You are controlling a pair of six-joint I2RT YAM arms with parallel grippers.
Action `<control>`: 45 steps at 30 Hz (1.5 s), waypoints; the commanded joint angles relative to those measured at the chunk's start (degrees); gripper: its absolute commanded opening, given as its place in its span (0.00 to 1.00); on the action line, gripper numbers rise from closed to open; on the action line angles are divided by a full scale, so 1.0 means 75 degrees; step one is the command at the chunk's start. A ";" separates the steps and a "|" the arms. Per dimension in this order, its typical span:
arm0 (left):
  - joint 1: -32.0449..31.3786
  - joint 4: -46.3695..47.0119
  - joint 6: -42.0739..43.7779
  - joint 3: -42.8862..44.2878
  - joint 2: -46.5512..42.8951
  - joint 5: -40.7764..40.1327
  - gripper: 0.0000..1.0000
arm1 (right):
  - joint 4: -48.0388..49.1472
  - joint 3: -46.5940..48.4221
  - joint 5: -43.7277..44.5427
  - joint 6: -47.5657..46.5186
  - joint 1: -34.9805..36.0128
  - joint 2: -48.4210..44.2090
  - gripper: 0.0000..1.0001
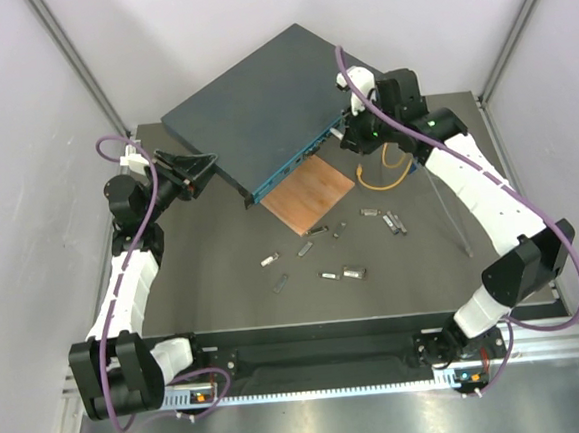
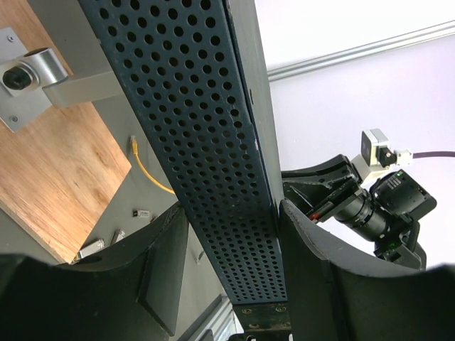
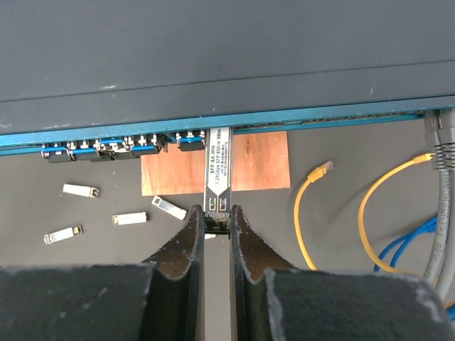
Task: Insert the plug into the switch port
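Left pincer (image 2: 231,231): clamped across the perforated side wall of the large flat dark blue-grey metal switch (image 1: 251,109).
Right pincer (image 3: 216,217): closed on the rear end of the slim silver metal plug (image 3: 217,167).
Plug: far end at the teal socket row; depth cannot be told.
Switch: held well above the far middle of the dark tabletop (image 1: 224,282), teal face high over a thin brown wooden square (image 1: 310,195).

In the right wrist view, left of the silver labelled metal plug (image 3: 217,170), seated modules with blue latches (image 3: 142,144) crowded the teal face of the large flat dark blue-grey metal switch (image 3: 213,57). Right of it the face lay bare up to the grey cables at its far end, though yellow cables (image 3: 296,227) cluttered the dark table (image 3: 106,174).
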 commanded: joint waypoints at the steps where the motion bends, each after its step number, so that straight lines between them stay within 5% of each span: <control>1: -0.0302 0.0529 0.0572 0.0247 -0.0070 0.0244 0.06 | 0.0895 -0.0090 -0.0440 0.0117 -0.0085 -0.0058 0.00; 45: -0.0302 0.0482 0.0583 0.0364 0.0036 0.0256 0.05 | 0.3883 -0.1919 -0.0768 0.0339 -0.0109 -0.1019 0.00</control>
